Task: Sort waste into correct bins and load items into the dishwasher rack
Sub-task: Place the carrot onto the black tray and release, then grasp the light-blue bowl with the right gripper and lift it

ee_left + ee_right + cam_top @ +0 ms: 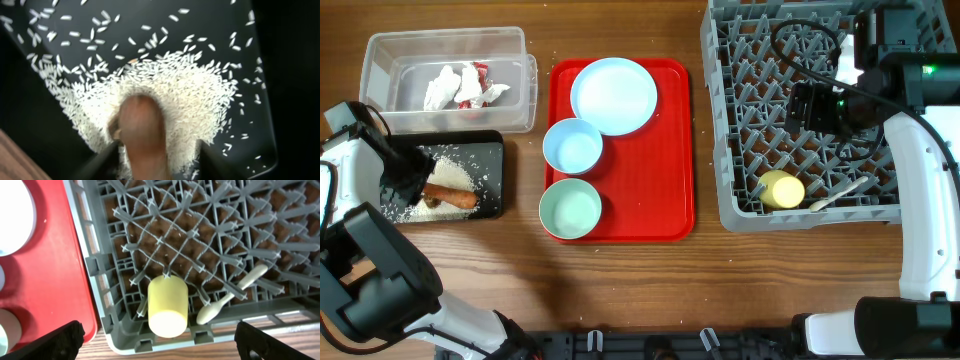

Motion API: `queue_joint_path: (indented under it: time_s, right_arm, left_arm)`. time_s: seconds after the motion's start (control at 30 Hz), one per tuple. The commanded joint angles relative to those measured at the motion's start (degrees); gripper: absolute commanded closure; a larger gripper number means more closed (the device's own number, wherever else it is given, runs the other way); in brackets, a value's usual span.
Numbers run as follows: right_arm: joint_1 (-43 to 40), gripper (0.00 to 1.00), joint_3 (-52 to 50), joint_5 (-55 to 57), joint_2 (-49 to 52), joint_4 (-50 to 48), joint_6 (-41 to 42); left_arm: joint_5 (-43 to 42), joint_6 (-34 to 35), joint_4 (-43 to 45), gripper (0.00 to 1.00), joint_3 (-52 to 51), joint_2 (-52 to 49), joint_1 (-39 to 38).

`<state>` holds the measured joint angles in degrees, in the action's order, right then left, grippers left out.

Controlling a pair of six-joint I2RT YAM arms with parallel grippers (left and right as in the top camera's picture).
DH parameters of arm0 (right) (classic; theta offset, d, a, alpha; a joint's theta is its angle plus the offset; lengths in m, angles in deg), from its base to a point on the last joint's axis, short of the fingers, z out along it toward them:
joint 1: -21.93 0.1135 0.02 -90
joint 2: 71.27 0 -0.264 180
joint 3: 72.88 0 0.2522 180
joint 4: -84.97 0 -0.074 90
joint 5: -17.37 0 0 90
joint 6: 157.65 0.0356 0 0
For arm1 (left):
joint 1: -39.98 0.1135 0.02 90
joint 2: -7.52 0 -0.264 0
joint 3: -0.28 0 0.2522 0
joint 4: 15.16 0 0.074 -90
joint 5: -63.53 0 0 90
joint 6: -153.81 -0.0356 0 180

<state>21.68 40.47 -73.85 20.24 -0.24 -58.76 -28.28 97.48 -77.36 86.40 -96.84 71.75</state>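
- Carrot (450, 196) lies in the black tray (492, 148), on the heap of rice (455, 170), at the left side of the table.
- The left gripper (156, 159) hangs right over it. Its jaws stand on either side, wider than the carrot, and rice shows in the gap by one finger, so I take it for a loose, open claw and not a grip.
- The clear tub (380, 60) just behind the black tray holds the paper scraps (460, 85). The waste sorting looks about done to me.
- In the rack (720, 190) the yellow cup (167, 305) lies on its side near the front edge, with a pale spoon (232, 295) just beside it.
- The right gripper (159, 327) hovers above them, spread wide and empty.
- On the red tray (670, 150), between bins and rack, sit the plate (613, 95), the blue bowl (572, 146) and the mint bowl (570, 208), none of them loaded.
- The step in hand, as I read it, is dropping the carrot into the black tray. Next the left arm needs to lift clear of the rice. Then one arm must take a dish by its rim and stand it between the pegs.
- The wrist view cuts off the carrot's near end and the fingers are dark blurs, so I cannot tell whether either one touches it. Seen from overhead, the right arm covers part of the rack.
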Motion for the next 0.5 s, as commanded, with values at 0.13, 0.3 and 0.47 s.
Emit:
queue_joint_path:
  time_s: [0.13,0.3,0.47]
  right_arm:
    - [4.52,0.00,0.55,-10.23,-0.33,-7.30,-4.22]
    - [20.02,0.00,0.57,-13.51,0.17,-19.61,2.16]
    - [32.48,0.00,0.42,-9.60,8.57,-26.86,11.23]
  left_arm:
    - [-3.96,-5.55,-3.96,0.27,4.11,4.50,-0.13]
    - [-5.22,-10.99,-12.68,0.20,6.40,18.73,-6.45]
    - [-5.68,-6.45,-16.37,0.20,6.40,23.17,-21.11]
